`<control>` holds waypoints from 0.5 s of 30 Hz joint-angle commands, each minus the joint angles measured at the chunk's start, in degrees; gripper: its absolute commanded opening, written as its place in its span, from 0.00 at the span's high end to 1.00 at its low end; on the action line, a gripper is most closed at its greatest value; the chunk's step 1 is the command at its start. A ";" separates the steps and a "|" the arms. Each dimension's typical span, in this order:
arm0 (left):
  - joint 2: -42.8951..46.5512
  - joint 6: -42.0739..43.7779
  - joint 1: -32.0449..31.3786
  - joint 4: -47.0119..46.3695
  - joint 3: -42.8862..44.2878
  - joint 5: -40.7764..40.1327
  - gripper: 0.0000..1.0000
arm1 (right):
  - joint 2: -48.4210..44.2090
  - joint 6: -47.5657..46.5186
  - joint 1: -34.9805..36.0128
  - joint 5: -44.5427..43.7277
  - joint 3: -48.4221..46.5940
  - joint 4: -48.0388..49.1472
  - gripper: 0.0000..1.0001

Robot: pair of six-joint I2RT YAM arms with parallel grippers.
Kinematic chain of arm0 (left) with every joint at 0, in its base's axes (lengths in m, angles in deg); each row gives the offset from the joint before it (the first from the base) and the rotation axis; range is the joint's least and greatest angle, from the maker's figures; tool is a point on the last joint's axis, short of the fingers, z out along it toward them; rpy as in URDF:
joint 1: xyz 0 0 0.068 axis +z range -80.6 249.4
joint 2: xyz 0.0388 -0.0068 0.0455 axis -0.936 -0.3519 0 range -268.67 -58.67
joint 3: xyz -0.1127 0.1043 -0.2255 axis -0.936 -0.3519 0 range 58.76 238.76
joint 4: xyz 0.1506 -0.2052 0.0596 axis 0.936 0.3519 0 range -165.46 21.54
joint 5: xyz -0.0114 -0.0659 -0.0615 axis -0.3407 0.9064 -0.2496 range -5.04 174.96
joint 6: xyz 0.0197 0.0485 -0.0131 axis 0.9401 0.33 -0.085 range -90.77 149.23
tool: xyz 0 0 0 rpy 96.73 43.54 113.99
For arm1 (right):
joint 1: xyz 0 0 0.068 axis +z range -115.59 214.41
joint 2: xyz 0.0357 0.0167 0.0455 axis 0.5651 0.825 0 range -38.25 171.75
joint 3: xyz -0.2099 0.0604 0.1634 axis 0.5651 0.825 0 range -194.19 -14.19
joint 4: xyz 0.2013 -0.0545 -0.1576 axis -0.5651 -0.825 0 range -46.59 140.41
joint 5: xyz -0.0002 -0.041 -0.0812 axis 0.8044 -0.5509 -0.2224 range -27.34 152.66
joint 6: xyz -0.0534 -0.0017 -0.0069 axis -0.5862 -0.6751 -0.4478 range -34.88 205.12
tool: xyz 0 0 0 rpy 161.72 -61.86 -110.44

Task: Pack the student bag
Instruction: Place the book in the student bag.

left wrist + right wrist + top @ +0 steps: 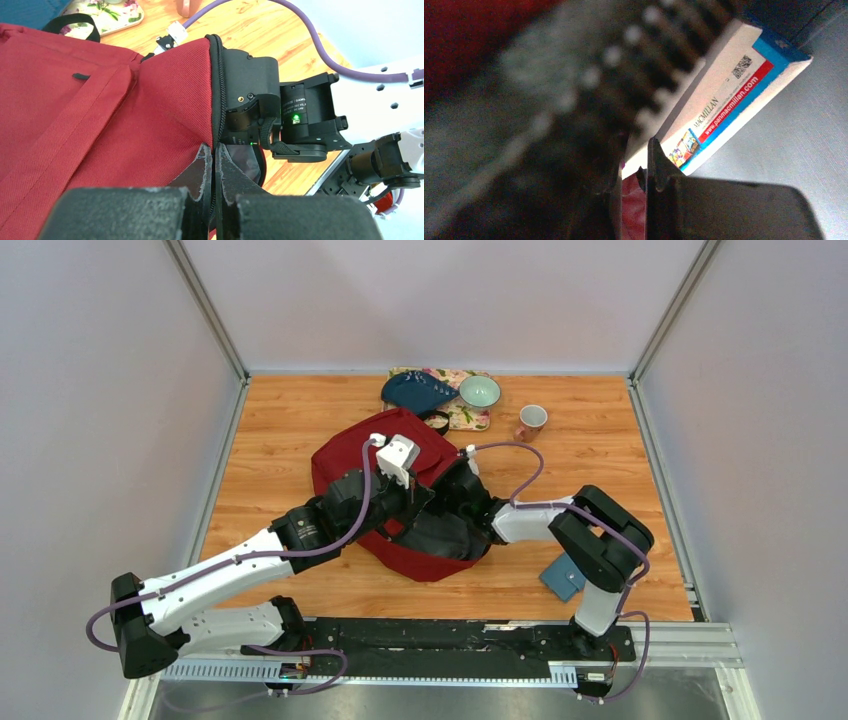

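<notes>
**One grip only**

My left end effector (214, 165) is pressed together on the black zipper edge (216, 90) of the student bag (100, 115), which lies mid-bench (300, 440). My right end effector (636, 170), entering the bag's mouth from 3 o'clock, holds nothing, its fingers in front of a book (724, 95).

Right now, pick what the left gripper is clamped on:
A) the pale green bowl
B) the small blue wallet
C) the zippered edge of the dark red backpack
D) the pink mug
C: in the left wrist view, the left gripper has its jaws pressed together on the black-zippered edge of the dark red backpack, and none of the other three things is between them.
</notes>
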 commanded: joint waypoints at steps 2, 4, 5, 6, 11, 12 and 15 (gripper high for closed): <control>1.59 -0.70 -0.15 -2.55 0.31 0.04 1.00 | 1.98 0.30 0.19 0.37 -1.86 5.85 0.86; 1.68 -0.70 -0.23 -2.29 0.14 -0.05 1.00 | -0.29 -1.02 0.19 0.20 0.06 5.67 0.70; 1.76 -0.70 -0.23 -2.20 -0.04 -0.31 1.00 | -1.70 -1.64 0.28 -0.24 0.94 5.41 0.57; 1.85 -0.78 -0.15 -2.20 -0.13 -0.49 1.00 | -3.11 -3.04 0.19 -0.59 3.47 5.41 0.50; 2.38 -0.87 -0.15 -2.20 -1.27 -1.54 1.00 | -15.59 -8.93 0.37 -2.52 10.78 0.32 0.31; 2.38 -0.96 -0.23 -2.20 -1.53 -1.72 1.00 | -17.69 -10.42 0.28 -3.31 12.53 -1.52 0.30; 2.38 -1.14 -0.15 -2.46 -2.15 -1.72 1.00 | -25.43 -12.45 0.28 -4.37 15.44 -7.94 0.29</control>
